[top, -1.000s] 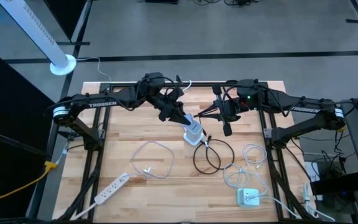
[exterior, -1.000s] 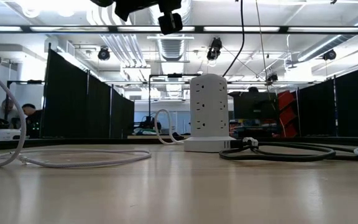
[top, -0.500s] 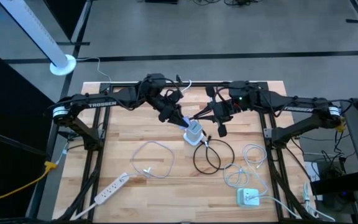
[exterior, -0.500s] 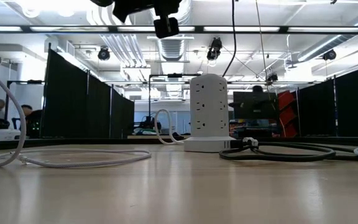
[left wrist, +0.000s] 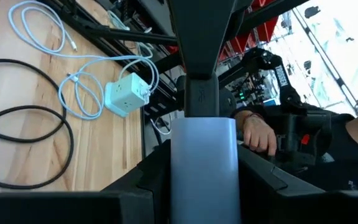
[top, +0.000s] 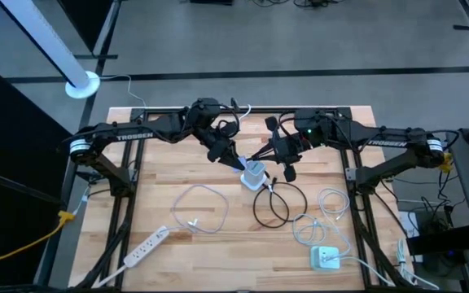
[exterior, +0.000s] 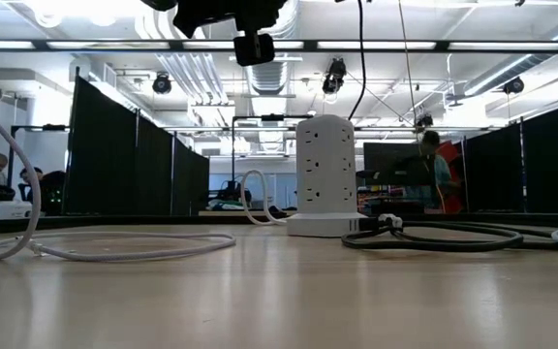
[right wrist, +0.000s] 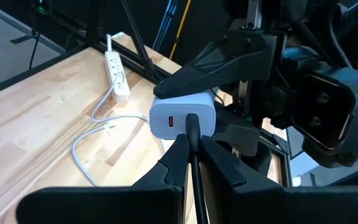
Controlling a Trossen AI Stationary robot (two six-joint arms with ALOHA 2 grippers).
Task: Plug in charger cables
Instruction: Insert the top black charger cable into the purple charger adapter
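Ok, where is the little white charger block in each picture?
High view: small boxy white charger block, mid-table, above the tower.
Low view: not in it.
Left wrist view: block, bottom centre.
Right wrist view: block, centre.
Shared landmark: looped black cable.

On the wooden table: one black looped cable [top: 277, 203]; three thin white looped cables [top: 202, 207] [top: 330, 202] [top: 312, 231]; one long white power strip [top: 145, 248]; one tall white socket tower [exterior: 325, 176]; one white cube outlet [top: 326, 258]; one small white charger block [right wrist: 182, 117].
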